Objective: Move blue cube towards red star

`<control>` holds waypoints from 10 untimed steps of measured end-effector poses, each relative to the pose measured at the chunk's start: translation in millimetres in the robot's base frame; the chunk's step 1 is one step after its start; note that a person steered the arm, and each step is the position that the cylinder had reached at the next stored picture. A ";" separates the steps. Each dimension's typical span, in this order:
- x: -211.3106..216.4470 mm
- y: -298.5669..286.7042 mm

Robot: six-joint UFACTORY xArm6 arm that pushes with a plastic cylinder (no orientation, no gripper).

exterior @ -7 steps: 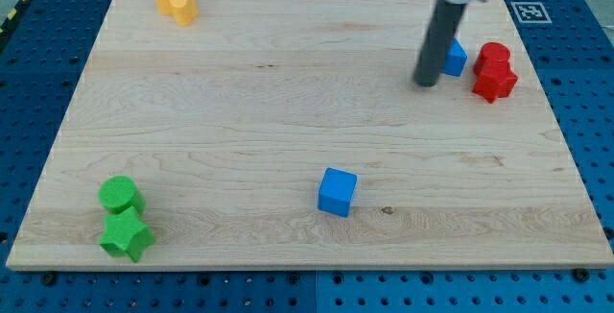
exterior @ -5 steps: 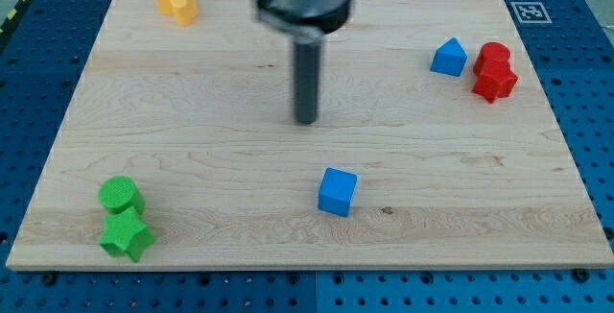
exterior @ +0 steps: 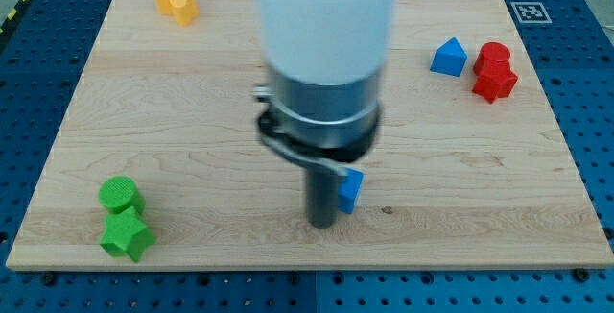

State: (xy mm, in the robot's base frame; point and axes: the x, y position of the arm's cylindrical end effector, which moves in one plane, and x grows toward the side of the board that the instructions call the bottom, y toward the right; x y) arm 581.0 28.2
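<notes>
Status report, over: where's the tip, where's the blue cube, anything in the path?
My tip down at the blue cube's left side, cube half hidden by the rod. Red star far at upper right, no contact yet. Blue triangular block sits near that route.

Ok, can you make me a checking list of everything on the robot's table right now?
Surface: wooden board on a blue pegboard table.
Job's things: blue cube near the view's bottom middle, mostly hidden behind the rod; red star far off at the view's right, with a red cylinder touching it above.
Clutter: blue triangular block just left of the reds; two yellow blocks at the top left; green cylinder and green star at the bottom left.
Grippers: none; my tip sits against the cube's left side.
Cables: nothing seen.
Surroundings: a black-and-white marker tag at the board's top right corner.
</notes>
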 end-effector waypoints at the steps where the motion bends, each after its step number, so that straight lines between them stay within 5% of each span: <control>1: -10.8 33.4; 4: -30.7 48.8; 7: -20.8 -22.5; 10: -31.3 25.2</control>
State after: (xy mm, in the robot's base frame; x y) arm 549.8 53.4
